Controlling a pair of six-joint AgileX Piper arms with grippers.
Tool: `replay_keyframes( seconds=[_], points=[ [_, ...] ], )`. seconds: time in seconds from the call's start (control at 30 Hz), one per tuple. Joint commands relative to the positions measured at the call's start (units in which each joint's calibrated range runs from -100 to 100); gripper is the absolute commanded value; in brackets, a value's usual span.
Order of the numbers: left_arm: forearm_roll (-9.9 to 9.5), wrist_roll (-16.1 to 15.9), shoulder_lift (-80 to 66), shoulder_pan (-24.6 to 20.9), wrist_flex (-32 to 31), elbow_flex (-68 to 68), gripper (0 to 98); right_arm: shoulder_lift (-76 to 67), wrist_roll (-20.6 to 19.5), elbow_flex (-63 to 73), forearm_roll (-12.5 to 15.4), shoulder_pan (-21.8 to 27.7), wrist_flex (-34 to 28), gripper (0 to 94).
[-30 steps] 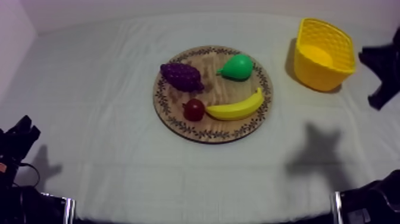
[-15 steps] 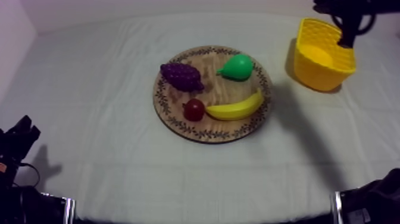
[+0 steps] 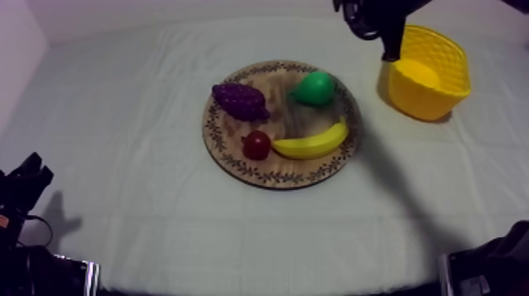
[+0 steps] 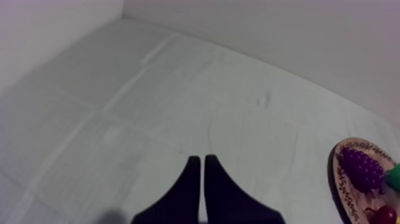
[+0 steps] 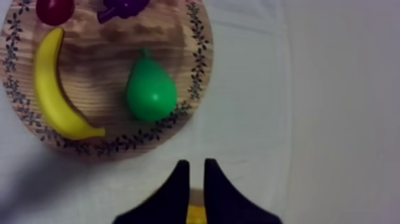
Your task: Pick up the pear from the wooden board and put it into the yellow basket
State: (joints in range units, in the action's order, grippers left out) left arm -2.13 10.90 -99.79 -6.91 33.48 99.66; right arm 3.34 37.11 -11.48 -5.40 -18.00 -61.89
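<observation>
Top view, left side first: the left pincer [image 3: 24,183] is sitting low at the near left edge of the worktop [image 3: 134,94], exactly where it was a second ago. In the left wrist view its fingers are lying together as a narrow wedge over bare cloth, gripping nothing. Idling, by my reading.

Mid-worktop, the board [image 3: 275,172] is carrying all four fruits, none shifted. The grapes [image 3: 240,101] are lying at its left. The small red fruit [image 3: 257,145] is sitting just beside the banana [image 3: 315,143] on the near side. The pear [image 3: 315,88] is lying at the far right, just inside the patterned rim.

The right arm is doing the moving. A second ago it was hanging at the right edge beyond the basket [image 3: 429,101], and half a second ago it was over the basket's far rim. Now it is coming in from the upper right, with the right pincer [image 3: 391,53] pointing down at the basket's left rim, between basket and pear. Its shadow is now falling across the cloth to the board's right. So the reach for the pear is under way, and the pick is not yet begun.

In the right wrist view the camera is looking down on the pear, well apart from the fingers, with rim and cloth lying between. The fingers are lying nearly together and holding nothing, so they will need opening before the grasp.
</observation>
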Motion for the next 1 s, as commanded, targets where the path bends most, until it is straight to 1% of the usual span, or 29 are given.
replay_keyframes(
  seconds=[0.0, 0.07, 0.1, 0.13, 0.2, 0.23, 0.27, 0.33, 0.43, 0.53, 0.73, 0.97],
  points=[
    [0.01, -0.03, -0.04, -0.01, -0.01, 0.00, 0.1, 0.48, -0.06, 0.05, 0.62, 0.01, 1.20, 12.3],
    [0.01, -0.03, -0.04, -0.01, -0.01, 0.00, 0.1, 0.99, -0.11, -0.06, 0.83, -0.10, 1.93, 13.4],
    [0.01, -0.03, -0.04, -0.01, -0.01, 0.00, 0.1, 1.27, -0.24, -0.08, 0.81, -0.20, 2.09, 19.6],
    [0.01, -0.04, -0.04, -0.01, -0.01, 0.00, 0.1, 1.56, -0.29, 0.00, 0.85, -0.30, 1.93, 30.8],
    [0.01, -0.01, -0.04, -0.01, -0.01, 0.00, 0.1, 2.15, 0.14, 0.52, 1.32, -0.43, 0.85, 58.8],
    [0.01, -0.01, -0.04, -0.01, -0.01, 0.00, 0.1, 2.36, 0.74, 0.93, 1.79, -0.37, 0.15, 68.8],
    [0.01, 0.00, -0.04, -0.01, -0.01, 0.00, 0.1, 2.53, 1.42, 1.37, 2.39, -0.21, -0.37, 75.8],
    [0.01, 0.01, -0.04, -0.01, -0.01, 0.00, 0.1, 2.78, 2.83, 2.25, 3.54, 0.22, -0.92, 84.0],
    [0.01, 0.01, -0.04, -0.01, -0.01, 0.00, 0.1, 2.97, 3.97, 3.07, 4.54, 0.70, -1.23, 89.2],
    [0.01, 0.01, -0.04, -0.01, -0.01, 0.00, 0.1, 3.36, 4.20, 3.06, 4.73, 0.76, -1.49, 90.6],
    [0.01, 0.01, -0.04, -0.01, -0.01, 0.00, 0.1, 6.61, 2.70, 3.11, 3.78, -0.10, -1.81, 89.3],
    [0.01, 0.01, -0.04, -0.01, -0.01, 0.00, 0.1, 14.43, 0.46, 7.55, 2.56, -0.87, -3.18, 87.2]
  ],
)
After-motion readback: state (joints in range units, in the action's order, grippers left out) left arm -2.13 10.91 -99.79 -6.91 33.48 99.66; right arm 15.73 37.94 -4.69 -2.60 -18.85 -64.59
